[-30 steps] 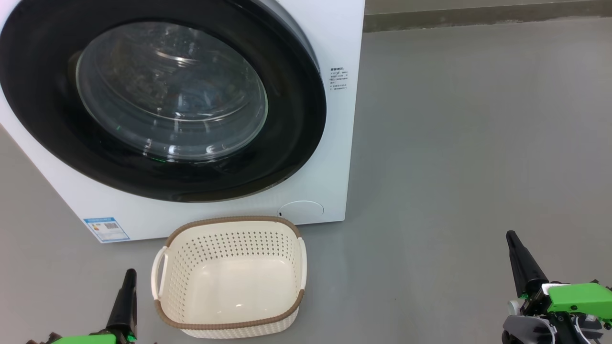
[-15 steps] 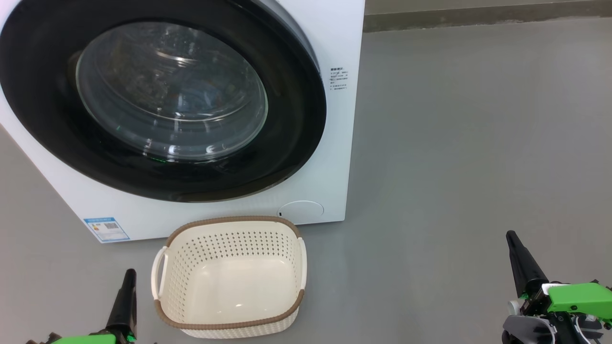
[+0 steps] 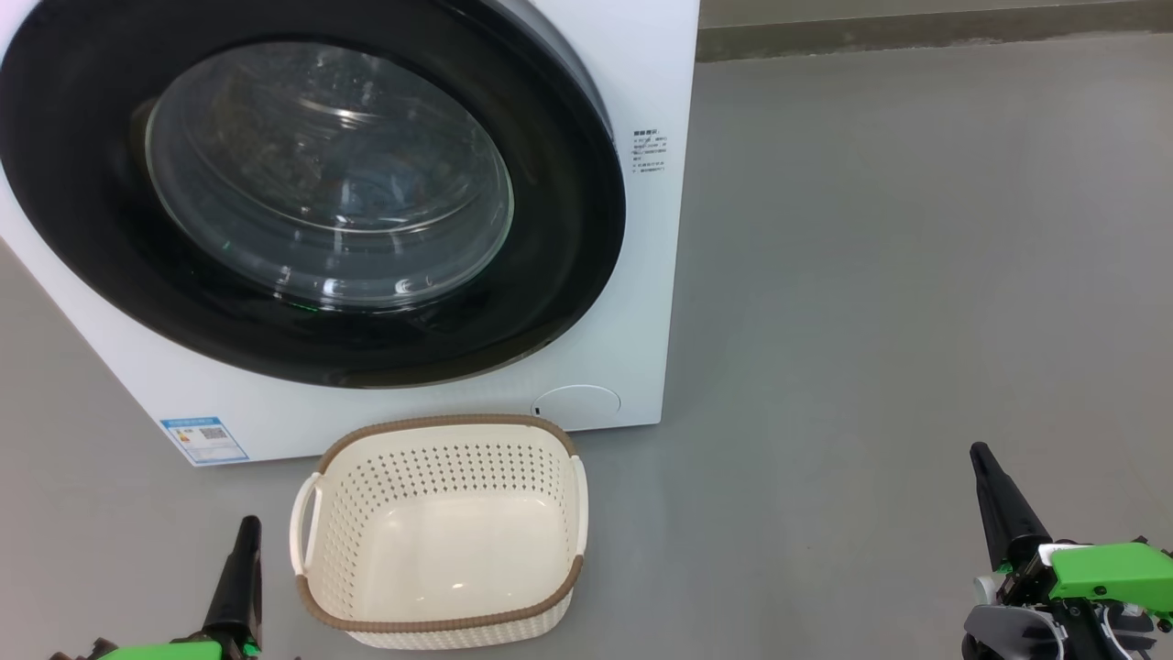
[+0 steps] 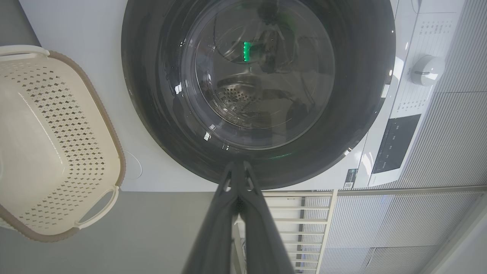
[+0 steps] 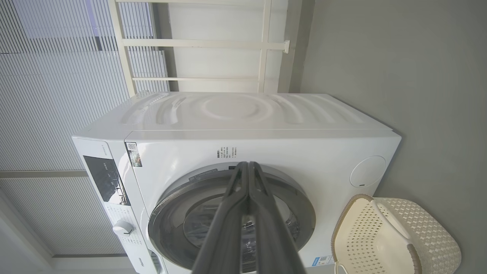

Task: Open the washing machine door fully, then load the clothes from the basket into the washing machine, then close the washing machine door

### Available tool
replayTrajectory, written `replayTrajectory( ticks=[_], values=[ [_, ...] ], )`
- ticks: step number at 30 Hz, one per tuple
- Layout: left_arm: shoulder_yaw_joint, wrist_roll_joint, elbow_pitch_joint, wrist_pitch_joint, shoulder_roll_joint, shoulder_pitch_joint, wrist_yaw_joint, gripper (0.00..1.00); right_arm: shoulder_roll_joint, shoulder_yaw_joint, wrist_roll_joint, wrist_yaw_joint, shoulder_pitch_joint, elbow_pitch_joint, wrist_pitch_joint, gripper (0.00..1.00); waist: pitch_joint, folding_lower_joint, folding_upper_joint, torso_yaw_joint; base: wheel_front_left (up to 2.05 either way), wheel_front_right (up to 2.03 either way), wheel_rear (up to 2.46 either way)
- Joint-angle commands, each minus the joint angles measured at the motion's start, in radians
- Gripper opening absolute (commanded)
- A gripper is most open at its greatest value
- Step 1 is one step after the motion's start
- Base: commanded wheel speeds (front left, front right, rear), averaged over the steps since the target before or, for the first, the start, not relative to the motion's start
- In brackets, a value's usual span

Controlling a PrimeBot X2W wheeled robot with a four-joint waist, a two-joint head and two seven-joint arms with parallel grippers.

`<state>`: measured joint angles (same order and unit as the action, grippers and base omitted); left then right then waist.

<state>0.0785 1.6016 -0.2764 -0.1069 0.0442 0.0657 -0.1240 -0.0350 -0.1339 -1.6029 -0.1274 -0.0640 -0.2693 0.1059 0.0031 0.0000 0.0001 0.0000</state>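
The white washing machine stands at the upper left of the head view. The washing machine door, black-rimmed with a bulging glass window, sits shut against its front; it also faces my left wrist camera and my right wrist camera. The cream basket stands on the floor just before the machine with nothing in it, also seen as the basket and the basket. The clothes are out of view. My left gripper is shut left of the basket, holding nothing. My right gripper is shut far to the right, holding nothing.
Grey floor spreads wide to the right of the machine, up to a wall base at the back. A round filter cap and a blue label mark the machine's lower front. The control knob sits beside the door.
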Motion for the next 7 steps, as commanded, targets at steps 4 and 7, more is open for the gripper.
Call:
replayTrajectory(
  ticks=[4,7],
  values=[
    [0.034,0.008,0.031,-0.005,0.008,0.042,-0.007,0.00,-0.015,0.020,-0.006,-0.003,-0.044,0.025,0.007,0.00,0.000,0.0000,-0.0001,0.000,0.00,0.00,0.00],
    [0.034,0.008,0.031,-0.005,0.008,0.042,-0.007,0.00,-0.015,0.020,-0.006,-0.003,-0.044,0.025,0.007,0.00,0.000,0.0000,-0.0001,0.000,0.00,0.00,0.00]
  ],
)
